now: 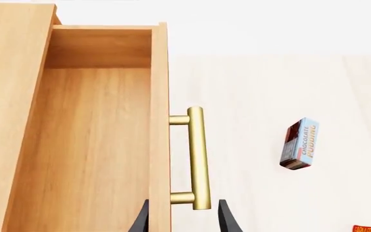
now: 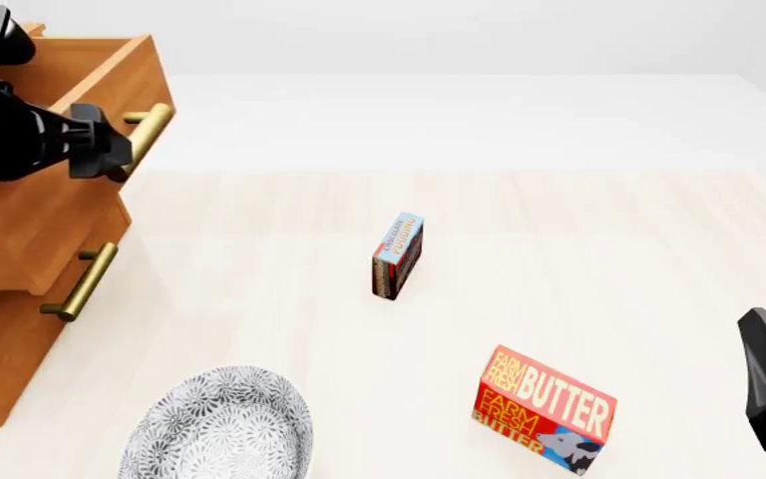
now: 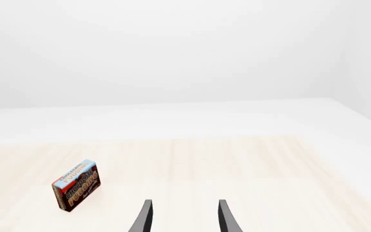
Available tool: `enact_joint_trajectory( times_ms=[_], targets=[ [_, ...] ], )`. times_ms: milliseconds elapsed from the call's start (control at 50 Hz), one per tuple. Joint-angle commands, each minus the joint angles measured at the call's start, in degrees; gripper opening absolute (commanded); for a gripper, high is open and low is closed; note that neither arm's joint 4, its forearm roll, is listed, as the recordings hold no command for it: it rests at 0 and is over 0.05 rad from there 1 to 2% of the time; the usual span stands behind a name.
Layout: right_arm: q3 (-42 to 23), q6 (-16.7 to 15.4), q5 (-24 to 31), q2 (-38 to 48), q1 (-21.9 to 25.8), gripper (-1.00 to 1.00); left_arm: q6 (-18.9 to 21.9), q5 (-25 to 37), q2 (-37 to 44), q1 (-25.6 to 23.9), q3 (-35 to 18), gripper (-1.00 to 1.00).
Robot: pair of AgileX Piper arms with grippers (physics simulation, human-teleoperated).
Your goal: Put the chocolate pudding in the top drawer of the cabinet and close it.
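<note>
Standing on edge mid-table, the chocolate pudding waits at ten o'clock from my right gripper, its jaws apart. My left gripper, also spread, straddles the top drawer handle, drawer pulled open to receive it.

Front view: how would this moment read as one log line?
top drawer: open, empty | left gripper: open at handle | chocolate pudding: on table | right gripper: open, idle
</note>
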Motion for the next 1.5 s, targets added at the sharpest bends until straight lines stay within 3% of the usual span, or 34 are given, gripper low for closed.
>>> enact_joint_trajectory(
  times_ms=[20,1500],
  targets=[
    [0.0,-0.01,0.0,0.0,0.0,1.0,0.89,-0.81,0.42,-1.34,1.1,1.0],
    [0.0,0.0,0.0,0.0,0.01,1.0,-1.72,-5.21,3.59,-7.49,3.11,1.0]
  ],
)
